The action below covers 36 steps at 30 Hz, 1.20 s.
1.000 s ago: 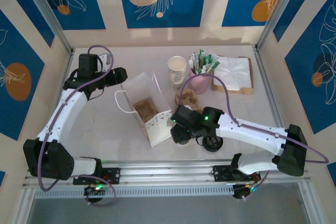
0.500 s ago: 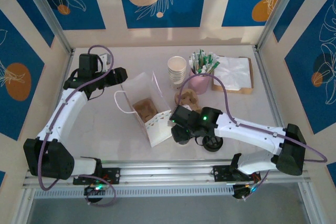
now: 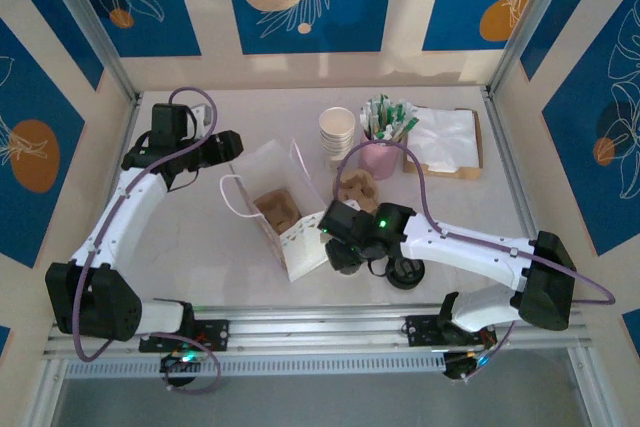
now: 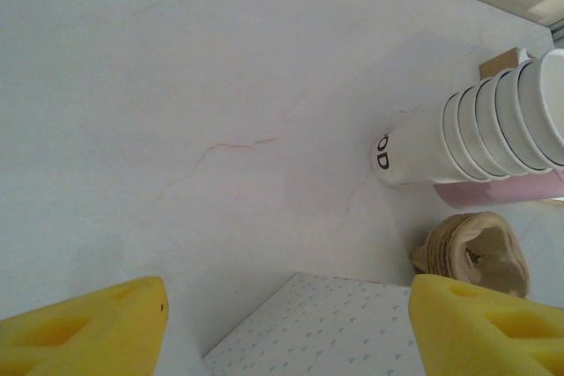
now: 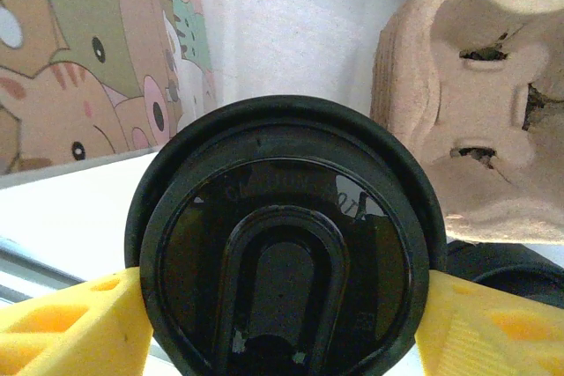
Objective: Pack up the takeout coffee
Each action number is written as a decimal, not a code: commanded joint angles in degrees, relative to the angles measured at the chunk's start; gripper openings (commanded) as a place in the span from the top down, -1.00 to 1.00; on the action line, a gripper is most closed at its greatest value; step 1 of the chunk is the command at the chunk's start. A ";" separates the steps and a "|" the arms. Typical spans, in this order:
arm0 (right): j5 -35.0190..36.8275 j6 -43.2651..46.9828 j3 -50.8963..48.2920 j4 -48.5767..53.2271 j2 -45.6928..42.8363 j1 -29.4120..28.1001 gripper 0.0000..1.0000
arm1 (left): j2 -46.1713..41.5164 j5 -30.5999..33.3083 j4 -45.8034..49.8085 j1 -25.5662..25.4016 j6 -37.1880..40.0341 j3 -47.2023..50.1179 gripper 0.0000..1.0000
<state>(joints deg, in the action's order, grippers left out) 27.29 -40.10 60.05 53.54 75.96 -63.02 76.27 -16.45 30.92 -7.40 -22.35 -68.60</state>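
- Top view: the right gripper (image 3: 345, 250) hangs just beside the bag (image 3: 300, 247), whose open mouth lies to its left. The left gripper (image 3: 228, 145) is at the bag's far rim.
- Left wrist: its fingers (image 4: 79, 328) are spread and grip nothing.
- Right wrist: the pads (image 5: 75, 323) clasp the upright coffee cup (image 5: 286, 253) at its lid.

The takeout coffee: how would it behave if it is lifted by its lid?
Probably slippery: the takeout coffee shows a glossy, round lid. The thin plastic rim may flex or pop off if squeezed hard.
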 commanded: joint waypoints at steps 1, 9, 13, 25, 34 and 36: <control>1.31 0.11 1.76 0.69 0.32 -0.42 -0.47 | 0.56 -1.00 0.86 -0.24 0.11 -1.03 -0.45; 1.94 -0.07 2.09 0.92 1.20 -0.42 -0.57 | 0.72 -1.13 0.99 -0.24 0.11 -1.09 -0.45; 1.71 0.15 2.44 0.43 1.54 -0.39 -0.57 | 0.85 -1.01 0.99 -0.25 0.11 -1.02 -0.45; 1.87 -0.51 2.57 1.14 2.18 -0.15 -0.46 | 1.07 -0.83 0.99 -0.32 0.20 -1.07 -0.45; 3.02 -1.36 5.04 7.74 -1.90 -2.55 -0.37 | 1.01 0.36 1.25 -0.26 0.64 -1.10 -0.44; 3.11 -1.48 6.22 9.92 -3.46 -3.73 -0.36 | 1.01 0.78 1.25 -0.26 0.64 -1.10 -0.44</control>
<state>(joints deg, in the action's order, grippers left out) 28.88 -40.36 63.46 58.76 75.75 -65.36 77.08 -16.38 30.96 -7.40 -22.33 -68.62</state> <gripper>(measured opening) 0.681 0.721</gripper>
